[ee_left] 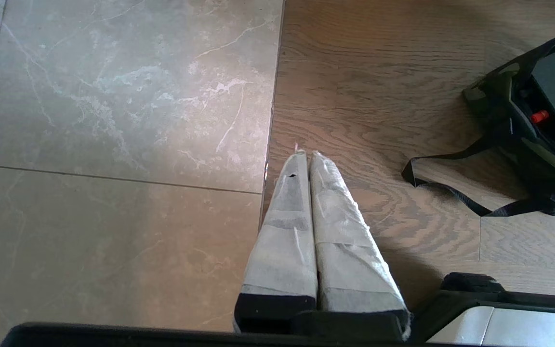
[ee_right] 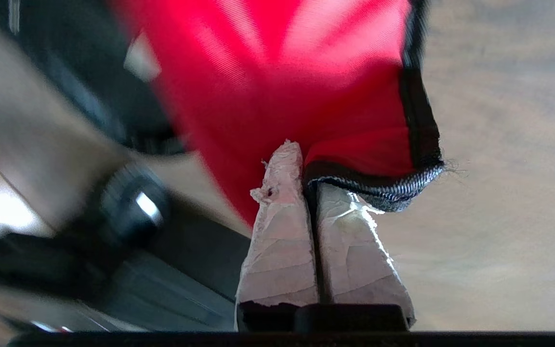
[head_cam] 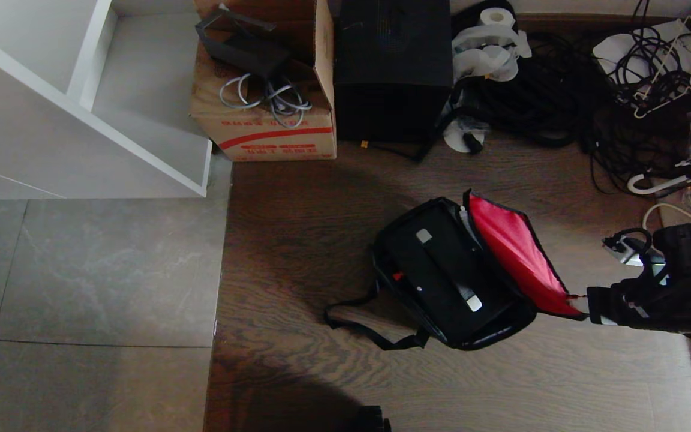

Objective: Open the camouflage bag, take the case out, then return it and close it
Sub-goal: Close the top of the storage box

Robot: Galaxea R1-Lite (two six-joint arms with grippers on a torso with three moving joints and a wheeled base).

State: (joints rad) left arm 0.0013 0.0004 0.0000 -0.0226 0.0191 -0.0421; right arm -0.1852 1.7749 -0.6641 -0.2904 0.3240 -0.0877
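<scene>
One camouflage bag, lid up, holding one case. Right gripper beside the bag pinches its lid edge; left gripper, apart, pressed together.

**Bag open, case inside**

I see the boxy soft camouflage fabric bag lying on the wooden floor, right of centre, its long axis slanted. Its lid is thrown open to the right, red lining up, the near corner lifted. Its black shoulder strap trails onto the floor at the near left. Inside it sits the flat black rectangular hard case, strap-like top handle with silver end fittings facing up.
</scene>
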